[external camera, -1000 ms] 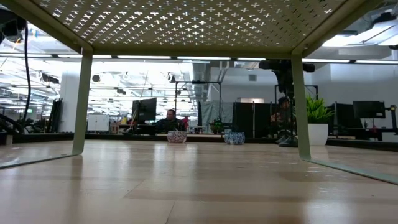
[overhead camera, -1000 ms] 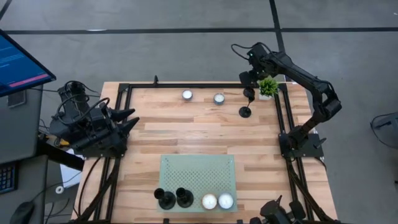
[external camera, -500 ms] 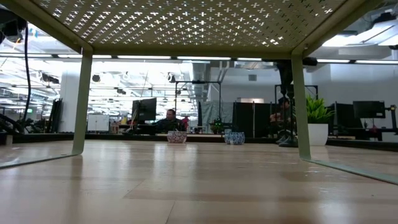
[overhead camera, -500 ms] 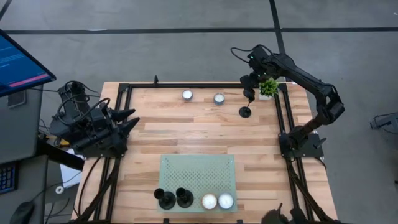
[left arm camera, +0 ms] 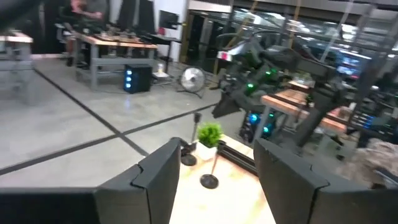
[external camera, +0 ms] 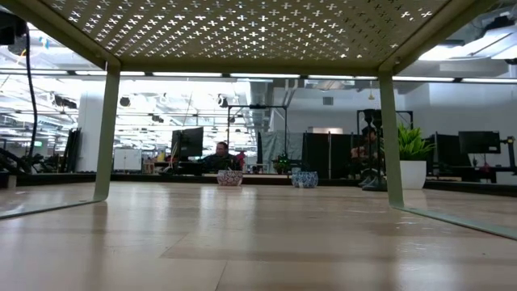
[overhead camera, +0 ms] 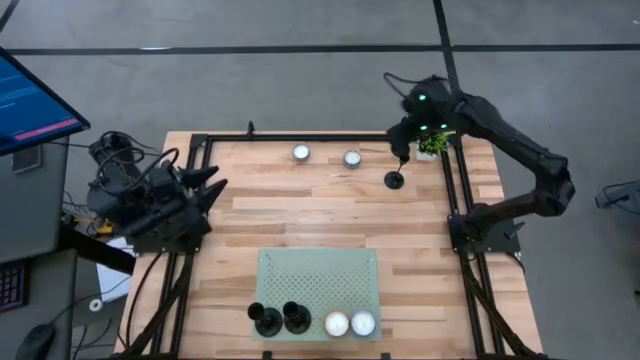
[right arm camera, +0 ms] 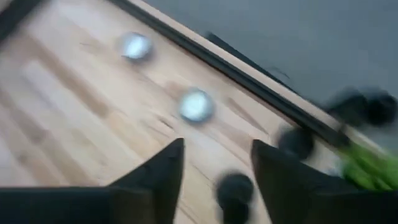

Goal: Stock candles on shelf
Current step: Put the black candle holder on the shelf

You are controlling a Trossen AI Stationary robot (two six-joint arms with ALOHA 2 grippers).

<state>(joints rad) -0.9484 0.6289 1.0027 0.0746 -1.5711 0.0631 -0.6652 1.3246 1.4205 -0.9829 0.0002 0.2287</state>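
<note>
The right gripper (overhead camera: 401, 156) is seen at the far right corner of the light wooden plank surface (overhead camera: 300, 220), its jaws parted with nothing between them, as the right wrist view shows. It hangs just above a small black candlestick holder (overhead camera: 395, 179), beside a small green potted plant (overhead camera: 432, 141). This placement suggests the holder was set there to stand clear of the two small round white tealights with silvery rims (overhead camera: 301, 153) (overhead camera: 352, 158) that lie near the far edge, well apart from the shelf.

The left gripper (overhead camera: 205, 190) is held at the left edge of the surface, jaws moderately apart and empty, apparently waiting.

The flat pale green perforated shelf (overhead camera: 318, 280) stands at the near edge on thin legs. Along its near side, two more tealights (overhead camera: 336, 323) (overhead camera: 363, 323) are placed beside two black candlestick holders (overhead camera: 267, 320) (overhead camera: 295, 318), presumably in a row so that room is left for more.

The task is judged half done: two candles are stocked, two remain on the surface. A reach toward the nearer tealight is probably called for next.
</note>
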